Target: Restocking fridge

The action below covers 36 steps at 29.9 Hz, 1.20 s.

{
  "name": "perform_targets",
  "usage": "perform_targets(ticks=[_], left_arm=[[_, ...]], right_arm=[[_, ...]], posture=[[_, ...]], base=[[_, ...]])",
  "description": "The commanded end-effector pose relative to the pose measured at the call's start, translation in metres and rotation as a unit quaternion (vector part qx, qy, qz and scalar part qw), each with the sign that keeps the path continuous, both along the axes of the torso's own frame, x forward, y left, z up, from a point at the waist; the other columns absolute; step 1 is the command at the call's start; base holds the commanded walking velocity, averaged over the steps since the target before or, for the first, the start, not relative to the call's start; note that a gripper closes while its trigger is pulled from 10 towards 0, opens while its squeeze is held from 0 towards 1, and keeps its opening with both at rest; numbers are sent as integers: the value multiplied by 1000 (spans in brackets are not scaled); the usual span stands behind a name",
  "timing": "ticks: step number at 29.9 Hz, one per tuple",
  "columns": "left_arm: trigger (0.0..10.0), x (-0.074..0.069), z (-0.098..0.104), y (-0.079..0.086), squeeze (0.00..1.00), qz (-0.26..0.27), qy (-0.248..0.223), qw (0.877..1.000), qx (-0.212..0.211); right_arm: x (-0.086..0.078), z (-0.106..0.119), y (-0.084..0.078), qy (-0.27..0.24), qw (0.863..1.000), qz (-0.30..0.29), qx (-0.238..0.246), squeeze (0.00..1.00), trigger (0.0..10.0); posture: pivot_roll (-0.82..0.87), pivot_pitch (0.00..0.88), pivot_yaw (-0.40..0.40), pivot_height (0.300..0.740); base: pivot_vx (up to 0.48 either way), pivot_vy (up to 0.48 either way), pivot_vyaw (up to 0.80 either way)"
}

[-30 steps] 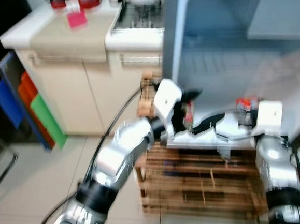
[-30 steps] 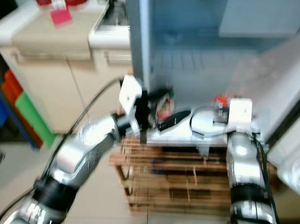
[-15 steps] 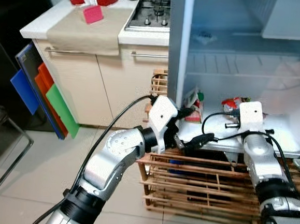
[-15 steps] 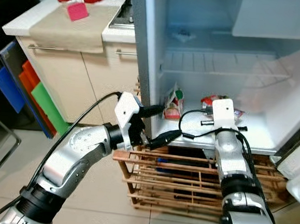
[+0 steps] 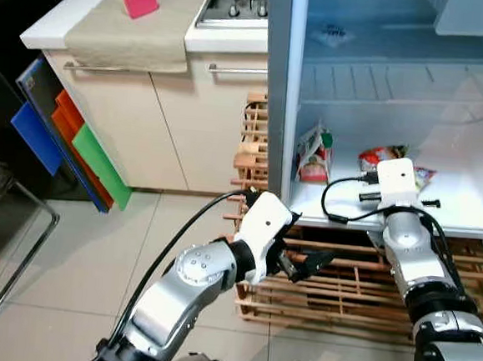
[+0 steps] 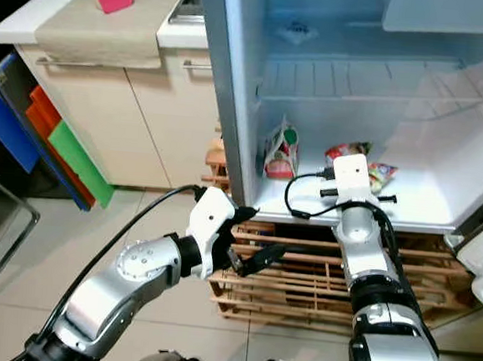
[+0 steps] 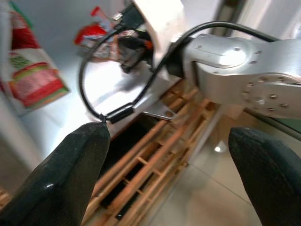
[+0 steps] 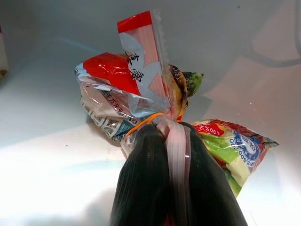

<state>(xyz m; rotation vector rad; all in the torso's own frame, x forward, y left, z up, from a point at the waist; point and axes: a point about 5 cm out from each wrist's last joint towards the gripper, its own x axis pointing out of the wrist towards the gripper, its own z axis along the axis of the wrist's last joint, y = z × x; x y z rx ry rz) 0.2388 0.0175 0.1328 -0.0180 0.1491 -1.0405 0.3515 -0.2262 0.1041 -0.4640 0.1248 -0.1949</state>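
Note:
A snack bag (image 8: 141, 94) of red and green packets, tied at the neck with an orange band, lies on the floor of the open fridge (image 5: 465, 211). My right gripper (image 8: 170, 135) is shut on the bag's neck. Its white wrist block (image 5: 396, 183) stands just in front of the bag (image 5: 379, 156). A red, green and white pouch (image 5: 313, 155) stands upright at the fridge's left wall. My left gripper (image 5: 302, 260) is open with nothing between its fingers (image 7: 70, 169). It hangs below the fridge's front edge, in front of the wooden rack (image 5: 341, 293).
A wire shelf (image 5: 383, 79) spans the fridge above the bag. Left of the fridge is a counter with a beige cloth (image 5: 135, 38) and a pink item (image 5: 140, 1). Blue, orange and green boards (image 5: 69, 133) lean beside the cabinet. A chair frame (image 5: 10, 246) stands at the far left.
The camera has shifted and steadied. My left gripper has dropped from the fridge's front edge to the wooden rack, still open. The right gripper stays shut on the bag.

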Motion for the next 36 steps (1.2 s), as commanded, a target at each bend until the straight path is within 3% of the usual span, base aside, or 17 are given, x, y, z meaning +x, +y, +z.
perform_targets(ticks=[1,10,22,24,27,31,32,36], left_arm=[[10000,-4,-1,2,0,4,6,1000,5],[10000,-9,2,2,0,9,14,1000,-1],[10000,1,21,-2,0,20,7,1000,-16],[10000,0,27,-7,0,2,-5,1000,-1],[10000,9,36,-9,0,9,-17,1000,2],[10000,24,35,-8,0,31,-2,999,-10],[10000,28,35,-9,0,33,1,999,-14],[10000,44,36,-10,0,45,2,999,-17]], right_arm=[[-1,-1,5,-4,1000,12,2,1000,10000],[1,14,10,-57,997,36,-36,1000,10000],[-3,19,8,-61,998,26,-18,1000,10000],[-13,17,15,-50,998,30,-26,1000,10000],[-33,18,26,-53,998,33,-16,1000,10000],[-45,26,23,-72,997,17,-6,1000,10000],[-45,25,21,-73,997,19,-5,1000,10000],[-42,28,12,-77,997,12,12,1000,10000]], posture=[[20,214,142,740],[16,226,135,740],[20,181,106,740],[18,152,91,740],[-17,103,81,740],[-49,43,81,740],[-69,2,82,740],[-83,0,79,740]], base=[[0,0,0],[0,0,0],[0,0,0],[0,0,0],[0,0,0],[0,0,0],[0,0,0],[0,0,0]])
